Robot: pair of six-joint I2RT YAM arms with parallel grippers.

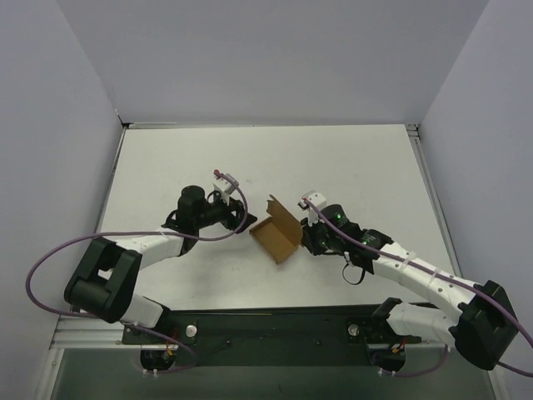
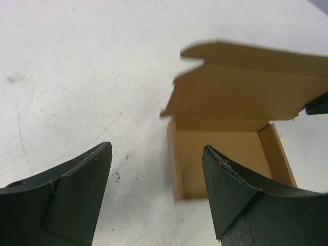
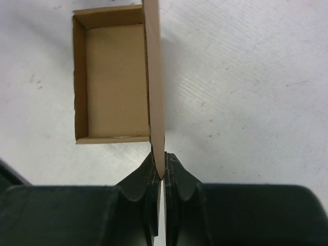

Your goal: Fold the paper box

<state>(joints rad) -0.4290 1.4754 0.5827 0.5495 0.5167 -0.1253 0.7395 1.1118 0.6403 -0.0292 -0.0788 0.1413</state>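
Probably light, thin and quick to crease: box [image 3: 115, 77] pinched by its raised lid [image 3: 154, 77] in right pincer [image 3: 164, 166], left pincer [image 2: 157, 151] gaping beside, best taken at flap edges.

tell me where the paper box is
The paper box sits centre in the top view, the right gripper pinching its raised lid, the open left gripper just clear on the other side.
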